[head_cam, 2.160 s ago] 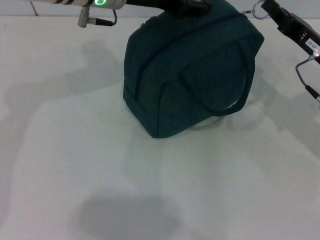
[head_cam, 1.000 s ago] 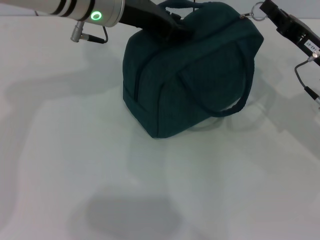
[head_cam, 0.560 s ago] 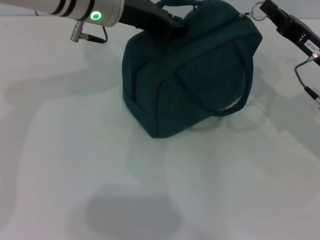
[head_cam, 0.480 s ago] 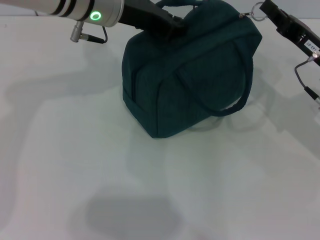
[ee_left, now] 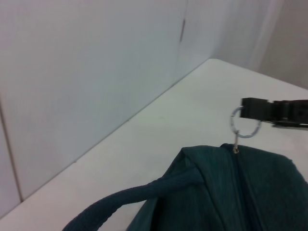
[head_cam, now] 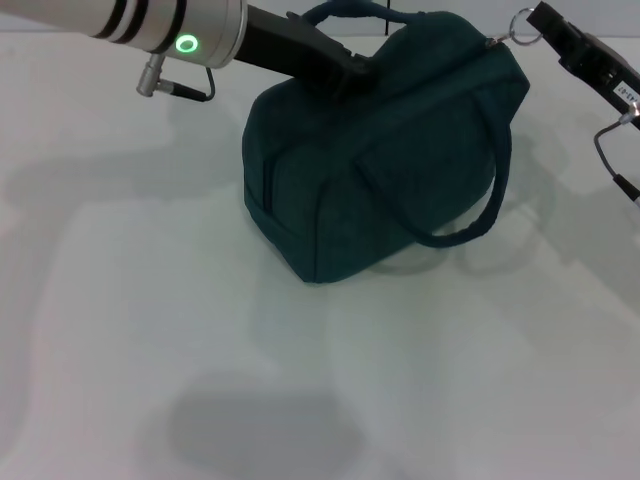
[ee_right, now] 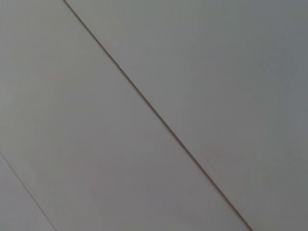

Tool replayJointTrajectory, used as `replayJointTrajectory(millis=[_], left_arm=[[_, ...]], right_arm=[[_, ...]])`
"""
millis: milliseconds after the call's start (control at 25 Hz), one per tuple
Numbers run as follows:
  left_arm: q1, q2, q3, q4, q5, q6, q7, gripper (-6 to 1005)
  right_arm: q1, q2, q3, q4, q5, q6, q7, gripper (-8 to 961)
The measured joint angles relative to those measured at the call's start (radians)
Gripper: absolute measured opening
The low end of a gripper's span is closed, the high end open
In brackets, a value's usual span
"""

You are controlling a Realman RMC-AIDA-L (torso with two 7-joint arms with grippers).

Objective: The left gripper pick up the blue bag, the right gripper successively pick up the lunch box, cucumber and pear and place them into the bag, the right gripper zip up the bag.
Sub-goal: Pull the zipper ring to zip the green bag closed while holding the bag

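The blue bag (head_cam: 380, 160) sits on the white bench (head_cam: 150, 330), zipped shut, so its inside is hidden. The left gripper (head_cam: 350, 68) holds the bag's top fabric (head_cam: 345, 12). The right gripper (head_cam: 545, 22) pinches the zip's ring (ee_left: 244, 126) at the bag's far end.

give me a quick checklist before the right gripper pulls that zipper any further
1. Right gripper on the zipper ring: ok, its tip meets the ring at the blue bag's far top corner.
2. Ring joined to the zipper line: ok, left wrist view shows it hanging at the zipper's end.
3. Left gripper bracing the bag by its top fabric: ok, pressed against the bag's top.
4. Zipper fully shut: cannot tell, the top seam is mostly hidden.
5. Lunch box, cucumber, pear inside: cannot tell, none visible.
6. Bag on the table: ok, though tilted.
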Motion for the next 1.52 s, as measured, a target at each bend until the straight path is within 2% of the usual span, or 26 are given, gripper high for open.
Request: replayJointTrajectory(millis=[400, 640, 1160, 1520], left_arm=[[0.003, 0.007, -0.006, 0.002, -0.095, 0.082, 0.041, 77], [0.003, 0.006, -0.039, 0.002, -0.128, 0.134, 0.055, 72], [0.003, 0.006, -0.049, -0.002, -0.176, 0.179, 0.066, 47], [0.004, 0.006, -0.081, -0.005, -0.198, 0.208, 0.086, 47]], right_arm=[[0.003, 0.000, 0.000, 0.003, 0.014, 0.012, -0.007, 37], [0.007, 0.000, -0.003, 0.003, 0.015, 0.064, -0.014, 38], [0.025, 0.000, -0.013, 0.003, 0.007, 0.186, -0.055, 40], [0.036, 0.000, -0.054, 0.014, 0.005, 0.269, -0.081, 42]])
